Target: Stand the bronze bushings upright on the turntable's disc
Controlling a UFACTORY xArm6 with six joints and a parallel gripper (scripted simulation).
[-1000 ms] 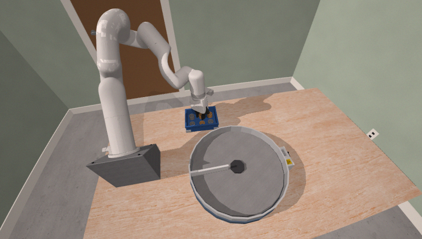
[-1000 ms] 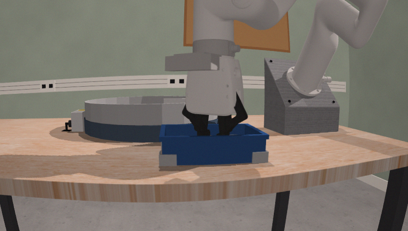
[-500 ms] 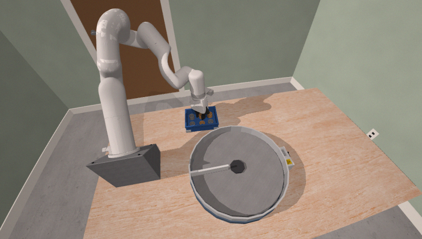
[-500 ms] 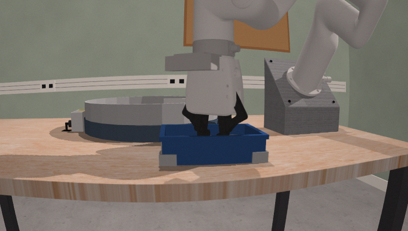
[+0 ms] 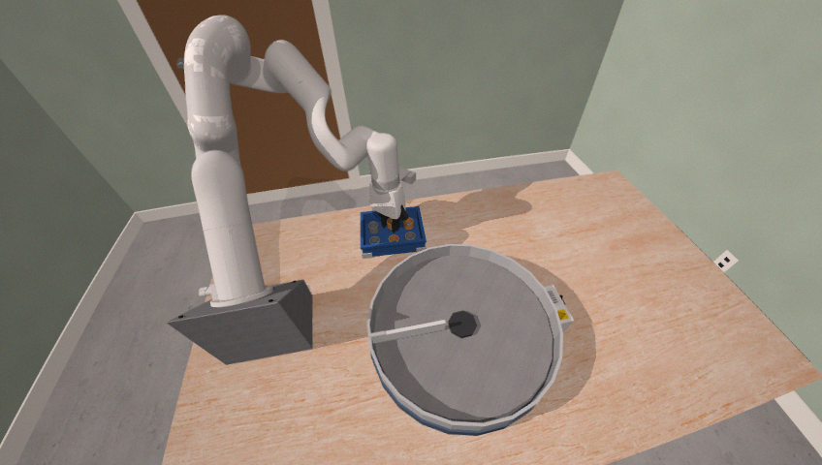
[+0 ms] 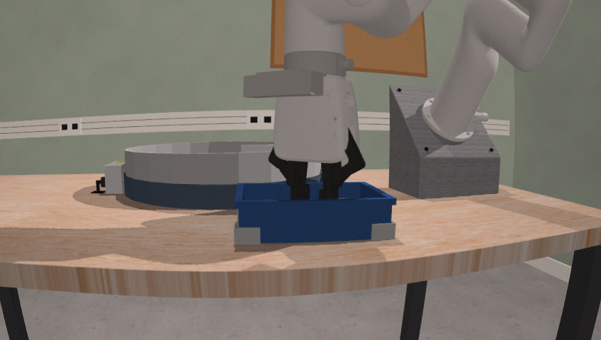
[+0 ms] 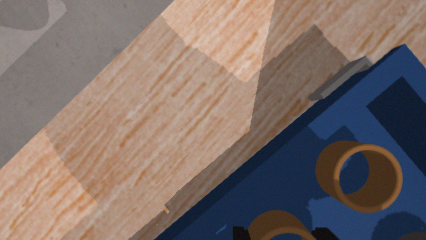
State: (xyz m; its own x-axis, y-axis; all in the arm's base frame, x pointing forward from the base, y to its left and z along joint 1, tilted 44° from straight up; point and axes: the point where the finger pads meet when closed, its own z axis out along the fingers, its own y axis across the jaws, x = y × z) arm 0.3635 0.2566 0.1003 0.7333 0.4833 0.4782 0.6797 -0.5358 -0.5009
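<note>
No words, brand names or numbers can be read. The one sign that shows is a yellow warning triangle label (image 5: 562, 314), with a dark mark too small to make out. It sits on top of the pale box (image 5: 566, 324) (image 6: 114, 178) fixed to the outer wall of the turntable (image 5: 548, 366) (image 6: 181, 168), on the right in the top view; in the exterior view, only a yellow sliver shows at the left.
</note>
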